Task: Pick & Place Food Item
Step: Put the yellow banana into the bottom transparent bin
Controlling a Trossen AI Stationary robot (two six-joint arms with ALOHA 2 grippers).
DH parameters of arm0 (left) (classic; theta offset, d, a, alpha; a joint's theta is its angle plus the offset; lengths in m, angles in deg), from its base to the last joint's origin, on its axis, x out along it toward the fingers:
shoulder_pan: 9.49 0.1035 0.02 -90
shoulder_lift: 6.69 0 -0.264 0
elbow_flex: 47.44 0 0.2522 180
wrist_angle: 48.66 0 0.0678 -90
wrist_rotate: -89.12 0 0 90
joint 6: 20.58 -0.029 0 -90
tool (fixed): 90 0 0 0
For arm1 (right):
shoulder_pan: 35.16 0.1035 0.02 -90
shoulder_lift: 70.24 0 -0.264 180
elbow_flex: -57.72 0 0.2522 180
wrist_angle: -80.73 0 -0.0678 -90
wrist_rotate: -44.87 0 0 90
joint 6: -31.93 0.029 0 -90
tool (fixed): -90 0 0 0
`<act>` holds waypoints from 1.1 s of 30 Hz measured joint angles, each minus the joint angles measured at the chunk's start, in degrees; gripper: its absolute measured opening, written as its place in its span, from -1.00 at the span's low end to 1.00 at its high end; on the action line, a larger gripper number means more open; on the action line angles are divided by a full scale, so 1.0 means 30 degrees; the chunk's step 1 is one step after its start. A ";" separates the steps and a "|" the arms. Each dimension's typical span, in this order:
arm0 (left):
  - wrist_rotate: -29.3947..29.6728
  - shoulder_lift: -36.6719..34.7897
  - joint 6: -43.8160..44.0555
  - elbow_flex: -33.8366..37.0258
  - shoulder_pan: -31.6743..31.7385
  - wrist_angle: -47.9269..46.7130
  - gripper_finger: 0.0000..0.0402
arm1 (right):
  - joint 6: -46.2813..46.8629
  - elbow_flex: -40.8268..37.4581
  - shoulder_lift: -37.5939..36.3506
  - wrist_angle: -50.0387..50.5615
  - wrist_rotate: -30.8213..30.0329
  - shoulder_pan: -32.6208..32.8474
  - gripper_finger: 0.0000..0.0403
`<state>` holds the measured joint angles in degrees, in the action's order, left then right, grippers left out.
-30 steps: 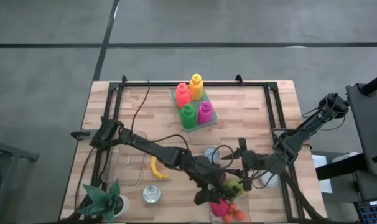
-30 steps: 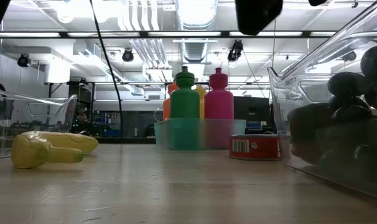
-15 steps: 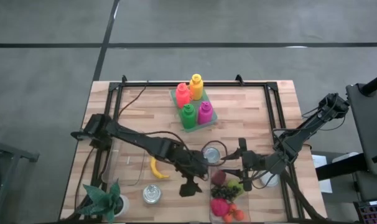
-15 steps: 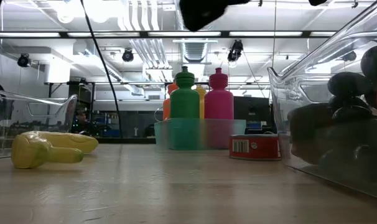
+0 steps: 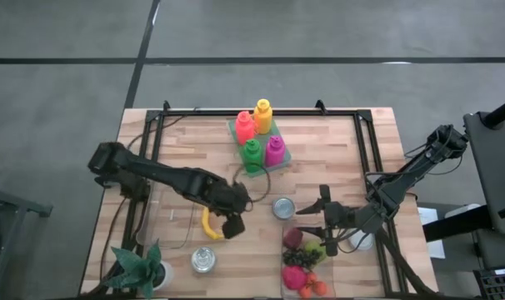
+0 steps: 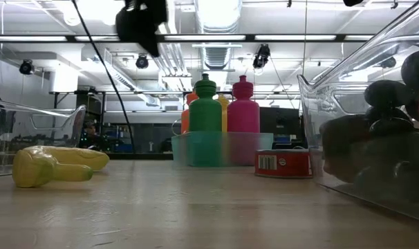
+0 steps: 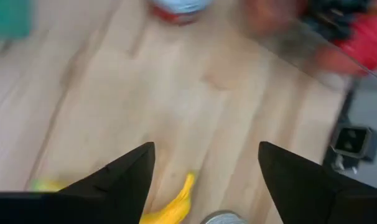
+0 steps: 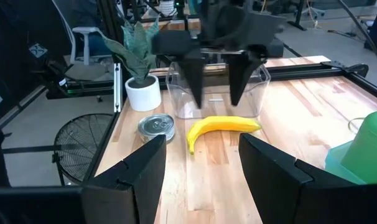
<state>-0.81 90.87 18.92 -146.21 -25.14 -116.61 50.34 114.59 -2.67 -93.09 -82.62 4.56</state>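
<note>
Left gripper (image 5: 233, 225) has swung left from the fruit bin (image 5: 291, 285) to just right of the banana (image 5: 209, 226), jaws wide and empty. Banana lies flat on the table, near-left. Right gripper (image 5: 330, 247) waits half-open, empty, over the bin. Risk: curved banana may roll or skid if fingers land off-centre.

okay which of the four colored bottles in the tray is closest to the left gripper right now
The green bottle, at the tray's front-left corner. It stands on the side facing the left gripper, which hangs open above the banana; the pink, red and yellow bottles sit farther off.
</note>
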 joint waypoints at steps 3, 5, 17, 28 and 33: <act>0.0703 -0.1537 0.1649 0.1693 0.0042 0.0352 0.39 | 0.0000 0.0000 0.0000 0.0000 0.0000 0.0000 -0.01; 0.1195 -0.2575 0.2634 0.2760 0.0199 0.0773 0.38 | 0.0000 0.0000 0.0000 0.0003 0.0000 0.0000 -0.01; 0.1488 -0.5655 0.9696 0.6885 0.1673 0.0636 0.38 | 0.0000 0.0000 0.0000 0.0021 0.0000 0.0000 -0.01; -0.2580 -0.3109 0.5723 0.5589 0.3864 -0.1369 0.38 | 0.0000 0.0000 0.0000 0.0022 0.0000 -0.0015 -0.01; -0.5354 -0.0066 0.4530 0.5045 0.4133 -0.3886 0.38 | 0.0000 -0.0007 0.0000 0.0027 0.0000 -0.0015 -0.01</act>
<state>-16.87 90.67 32.51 -131.07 -12.74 -128.26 50.34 114.57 -2.67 -93.01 -82.62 4.52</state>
